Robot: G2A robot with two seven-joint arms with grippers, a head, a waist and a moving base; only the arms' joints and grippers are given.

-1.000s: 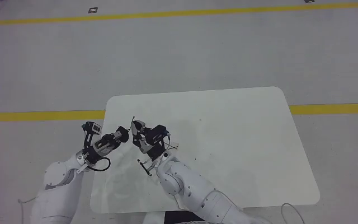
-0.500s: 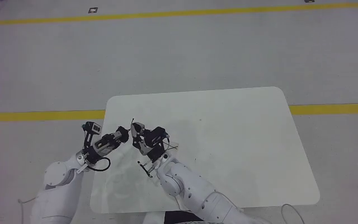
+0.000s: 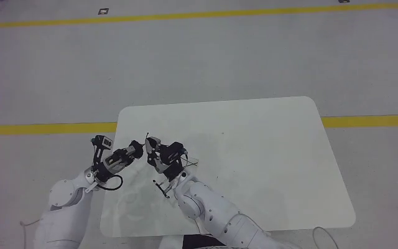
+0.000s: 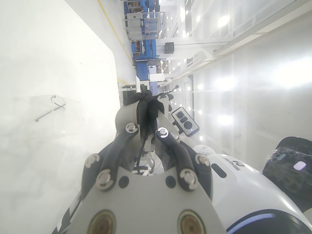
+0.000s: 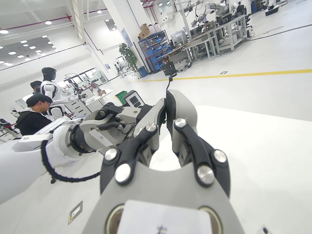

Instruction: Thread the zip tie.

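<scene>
A thin black zip tie [image 5: 169, 83] sticks out past the tips of my right gripper [image 5: 166, 109], which is shut on it, its small head end uppermost. In the top view the tie [image 3: 147, 136] rises as a fine black line above the two grippers toward the table's far left corner. My left gripper [image 3: 135, 148] and right gripper [image 3: 150, 149] stand tip to tip, almost touching. In the left wrist view my left gripper [image 4: 147, 101] is shut, with a thin black strand [image 4: 139, 152] running back between its fingers.
The white table [image 3: 261, 155] spreads out to the right. Spare black zip ties [image 3: 161, 185] lie crossed on it near the right arm, seen also as crossed ties [image 4: 50, 112] in the left wrist view. A dark bar shows just below the grippers in the top view.
The right gripper has edged a little closer to the left gripper. The left arm has kept still.
</scene>
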